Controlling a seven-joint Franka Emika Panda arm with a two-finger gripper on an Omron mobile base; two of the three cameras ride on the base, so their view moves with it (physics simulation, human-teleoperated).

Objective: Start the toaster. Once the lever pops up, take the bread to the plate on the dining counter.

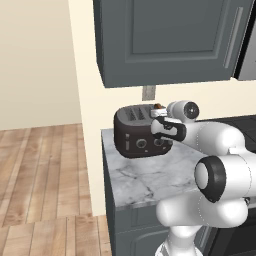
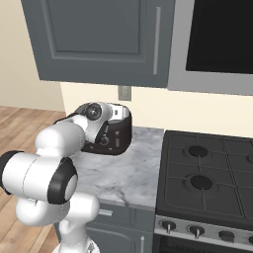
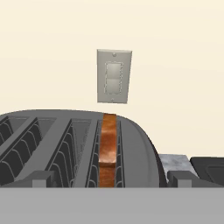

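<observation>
**Operator:** Hand view status — where is the bread?

**Technician:** The bread (image 3: 107, 148) stands upright in the rightmost slot of the toaster (image 3: 74, 144), its brown top edge raised slightly above the slot rim. Two dark fingers (image 3: 41, 178) rise at the bottom of this view, one on either side of that slot, well apart — wide, and holding nothing. A light switch (image 3: 113, 76) sits on the wall behind.

**Operator:** And the toaster's position?

**Technician:** In the left base view the toaster (image 1: 140, 132) sits at the back of the marble tabletop (image 1: 150, 175), against the wall. The gripper (image 1: 159, 116) hovers just above its right end. A gas stove (image 2: 207, 178) adjoins the tabletop in the right base view.

**Operator:** Task progress?

**Technician:** Judged early to middle stage. Whether the lever has been pressed or has popped up cannot be told; the lever itself is not discernible. Remaining: grasp the bread, lift it clear and carry it to the plate on the dining counter.
</observation>
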